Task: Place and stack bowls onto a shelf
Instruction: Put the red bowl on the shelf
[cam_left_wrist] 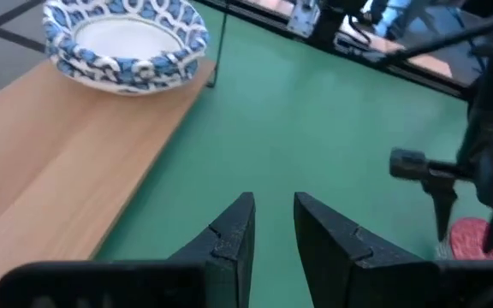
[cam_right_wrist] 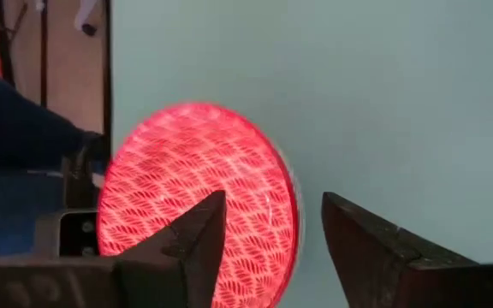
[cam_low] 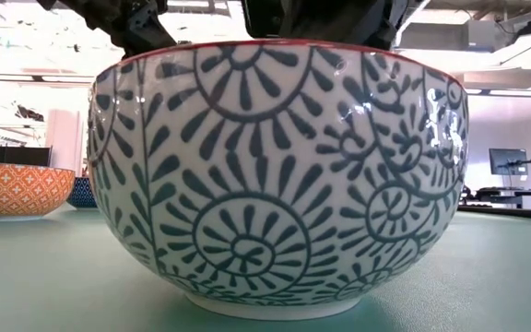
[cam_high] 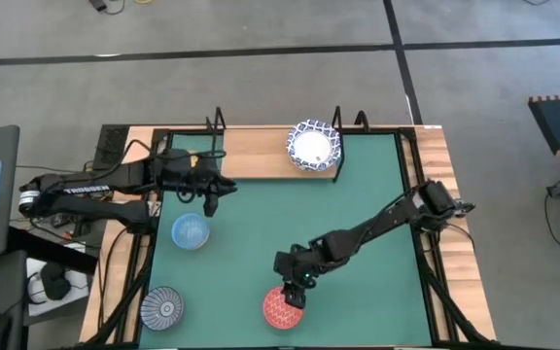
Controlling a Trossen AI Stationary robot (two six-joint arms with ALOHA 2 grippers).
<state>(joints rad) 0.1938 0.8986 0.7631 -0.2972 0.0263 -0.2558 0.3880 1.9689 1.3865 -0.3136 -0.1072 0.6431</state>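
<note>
Green matting [cam_high: 358,214] covered the table. Right gripper [cam_high: 297,288] hung over the red bowl [cam_high: 283,307], jaws apart, empty. Left gripper [cam_high: 211,197] hovered near the shelf [cam_high: 251,154], fingers slightly parted. Four bowls showed: red, light-blue bowl [cam_high: 190,231], grey-blue bowl [cam_high: 161,308], white bowl [cam_high: 314,146] on the shelf.

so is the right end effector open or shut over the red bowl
Open. In the right wrist view the right end effector shows a clear gap between its dark fingers, straddling the round red patterned bowl's rim without clamping it.

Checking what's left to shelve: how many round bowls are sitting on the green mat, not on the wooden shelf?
3: a light blue bowl by the left arm, a grey-blue patterned bowl at the near-left corner, and a red bowl under the right gripper. None seems hidden.
</note>
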